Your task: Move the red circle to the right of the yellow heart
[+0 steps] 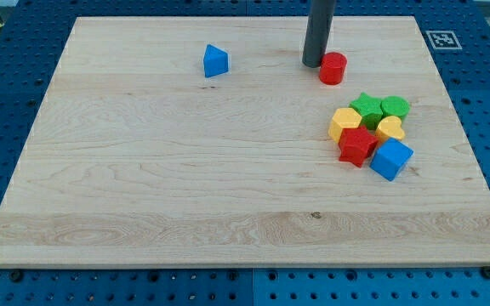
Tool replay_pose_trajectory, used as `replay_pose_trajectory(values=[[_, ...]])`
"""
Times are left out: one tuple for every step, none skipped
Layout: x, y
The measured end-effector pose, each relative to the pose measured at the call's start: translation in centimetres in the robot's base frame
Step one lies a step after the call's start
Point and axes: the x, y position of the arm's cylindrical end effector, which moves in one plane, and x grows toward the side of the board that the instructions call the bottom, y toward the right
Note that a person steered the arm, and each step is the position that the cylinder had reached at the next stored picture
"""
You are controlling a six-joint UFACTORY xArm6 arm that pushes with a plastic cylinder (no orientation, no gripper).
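The red circle sits near the view's top, right of centre. My tip is just to its left, touching or nearly touching it. The yellow heart lies lower right, inside a tight cluster of blocks. In that cluster a yellow hexagon is at the left, a green star and a green block at the top, a red star at the lower left and a blue cube at the bottom right. The red circle is above and left of the heart.
A blue triangular block stands alone at the view's upper left. The wooden board rests on a blue perforated table. A fiducial marker sits at the board's top right corner.
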Motion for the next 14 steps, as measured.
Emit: replay_pose_trajectory(values=[[0.0, 2.4], [0.3, 3.7], [1.2, 1.1], [1.2, 1.6], [1.7, 5.9], [2.2, 7.2], [2.2, 7.1], [2.2, 4.1], [2.2, 4.8], [3.2, 8.3], [4.6, 8.5], [4.6, 8.5], [5.3, 8.6], [5.3, 7.7]])
